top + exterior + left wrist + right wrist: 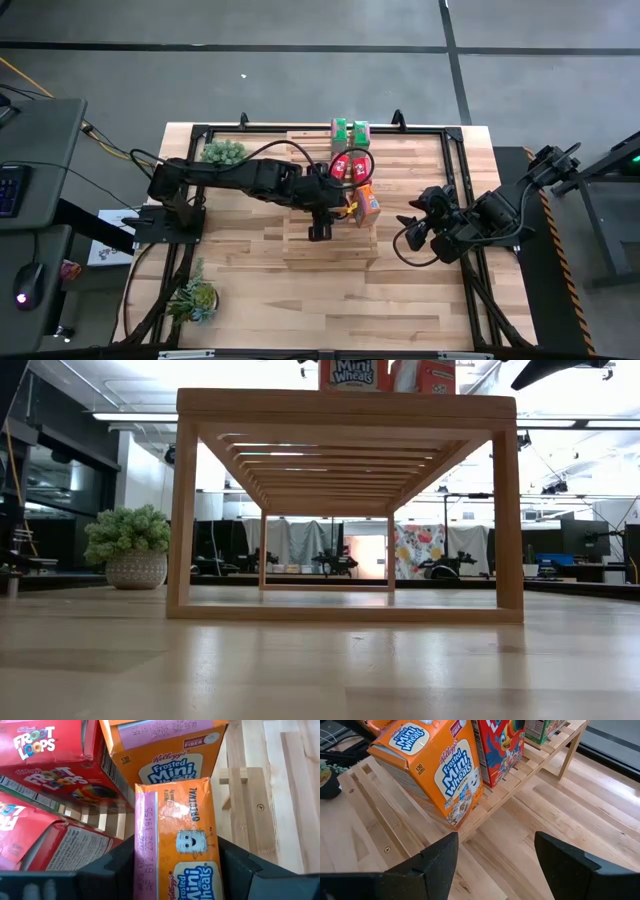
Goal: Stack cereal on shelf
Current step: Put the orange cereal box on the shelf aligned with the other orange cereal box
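Note:
The shelf (330, 250) is a pale slatted rack in the table's middle, seen from table height in the low view (340, 405). On its far part stand two green cereal boxes (350, 130), two red ones (347, 166) and an orange one (370, 205). My left gripper (345, 208) hangs over the rack beside them, shut on a second orange box (172, 835). My right gripper (412, 224) waits open to the right of the rack, facing the standing orange box (440, 775). My left gripper pinches the orange Mini Wheats box between its two fingers (117, 862), one on each side of the box's near end (172, 870). The box points away from the wrist toward the other orange box (165, 750). Whether it rests on the slats cannot be told.
Small potted plants stand at the table's far left (222, 152) and near left (192, 297). A black frame (300, 130) runs around the tabletop. The near end of the rack (330, 262) carries no boxes. Red Froot Loops boxes (45, 755) crowd the held box's side.

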Robot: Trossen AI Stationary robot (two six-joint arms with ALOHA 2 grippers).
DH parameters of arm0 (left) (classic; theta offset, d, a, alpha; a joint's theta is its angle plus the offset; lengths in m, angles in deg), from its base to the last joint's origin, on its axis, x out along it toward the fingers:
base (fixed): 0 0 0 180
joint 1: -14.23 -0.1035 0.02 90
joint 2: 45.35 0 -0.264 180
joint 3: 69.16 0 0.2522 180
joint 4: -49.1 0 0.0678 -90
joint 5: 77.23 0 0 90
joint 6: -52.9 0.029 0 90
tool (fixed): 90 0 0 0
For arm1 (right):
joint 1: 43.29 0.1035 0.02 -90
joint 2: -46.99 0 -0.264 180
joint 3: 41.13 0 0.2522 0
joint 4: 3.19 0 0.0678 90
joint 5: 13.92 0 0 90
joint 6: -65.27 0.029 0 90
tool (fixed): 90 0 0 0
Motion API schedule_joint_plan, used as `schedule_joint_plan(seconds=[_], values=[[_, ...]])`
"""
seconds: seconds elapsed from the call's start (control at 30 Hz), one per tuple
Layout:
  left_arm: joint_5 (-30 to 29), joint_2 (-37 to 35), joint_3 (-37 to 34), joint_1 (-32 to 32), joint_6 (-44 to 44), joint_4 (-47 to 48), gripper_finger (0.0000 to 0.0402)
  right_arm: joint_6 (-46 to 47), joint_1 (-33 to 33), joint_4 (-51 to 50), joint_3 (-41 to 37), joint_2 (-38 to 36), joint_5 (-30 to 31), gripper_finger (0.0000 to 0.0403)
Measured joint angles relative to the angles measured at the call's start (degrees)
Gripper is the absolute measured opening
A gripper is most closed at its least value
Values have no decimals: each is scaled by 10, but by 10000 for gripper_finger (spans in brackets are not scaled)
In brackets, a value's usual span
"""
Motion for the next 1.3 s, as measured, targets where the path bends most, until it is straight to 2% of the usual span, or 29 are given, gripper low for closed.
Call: schedule_joint_plan(seconds=[0.2,0.57,0.9,0.97,1.03,1.3], values=[[0,-2,0,0,10,1,208,0,0,0,0,0,0,255],[5,-25,0,14,35,-9,307,0,0,-1,0,0,0,255],[4,-117,-12,51,31,-2,311,0,0,5,0,0,-1,255],[-2,-147,-47,67,34,-13,311,0,0,5,0,0,-2,255],[-13,-184,-116,82,30,-47,312,0,0,5,0,0,-2,255],[-84,-371,-509,109,-5,-395,312,-6,0,5,0,0,-3,255]])
